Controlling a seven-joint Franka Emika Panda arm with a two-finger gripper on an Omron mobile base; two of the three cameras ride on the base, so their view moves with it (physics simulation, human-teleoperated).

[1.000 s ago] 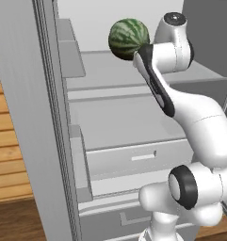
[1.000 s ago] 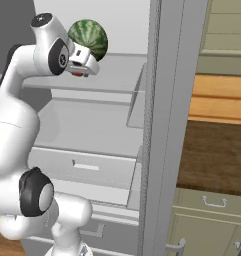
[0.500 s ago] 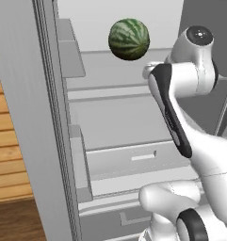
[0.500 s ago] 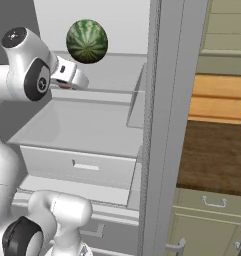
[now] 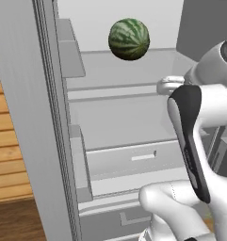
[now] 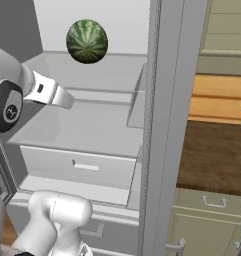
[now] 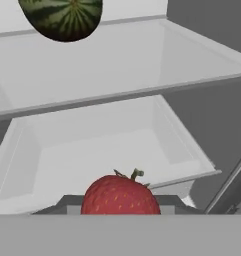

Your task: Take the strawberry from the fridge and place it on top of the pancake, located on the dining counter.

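We see the small red strawberry with a green stalk upright, well below the striped green watermelon. The tall light-grey fridge stands open, pale shelves and drawer showing, that watermelon on its upper shelf.

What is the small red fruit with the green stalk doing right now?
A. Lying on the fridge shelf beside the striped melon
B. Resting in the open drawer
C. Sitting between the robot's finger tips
C: in the hand view the small red strawberry sits right at the gripper, in front of the pale open drawer, with the green striped watermelon up on the shelf behind.
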